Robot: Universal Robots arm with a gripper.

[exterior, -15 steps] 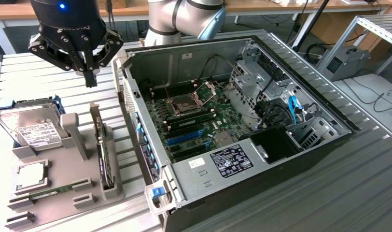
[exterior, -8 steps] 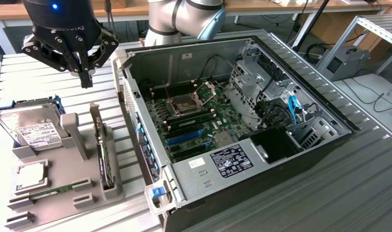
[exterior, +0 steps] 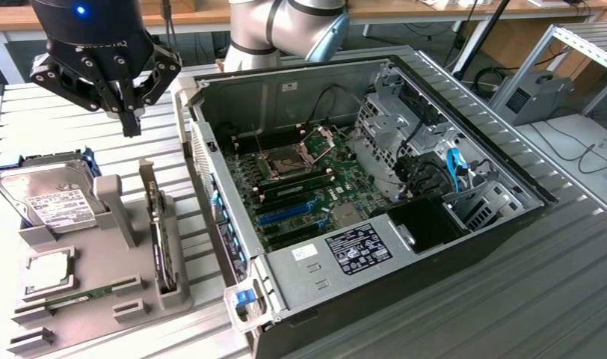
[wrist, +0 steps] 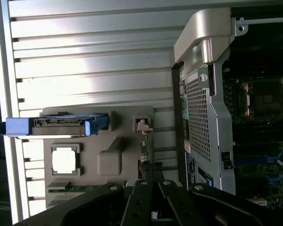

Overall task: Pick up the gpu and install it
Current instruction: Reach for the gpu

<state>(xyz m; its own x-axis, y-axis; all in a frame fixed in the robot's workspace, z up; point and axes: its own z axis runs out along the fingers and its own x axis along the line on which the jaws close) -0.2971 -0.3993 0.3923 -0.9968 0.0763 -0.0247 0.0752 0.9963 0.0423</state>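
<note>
The gpu stands on its long edge in a slot of the grey parts holder, at the exterior view's left of the open computer case. In the wrist view the gpu shows as a thin dark edge just beyond the finger links. My black gripper hangs in the air above and behind the holder, well clear of the card. Its fingers are shut together with nothing between them. The gripper points down toward the holder.
The holder also carries a silver hard drive in a blue caddy, a processor chip and a narrow memory stick. Inside the case the motherboard shows blue expansion slots. The case's raised wall stands between holder and board.
</note>
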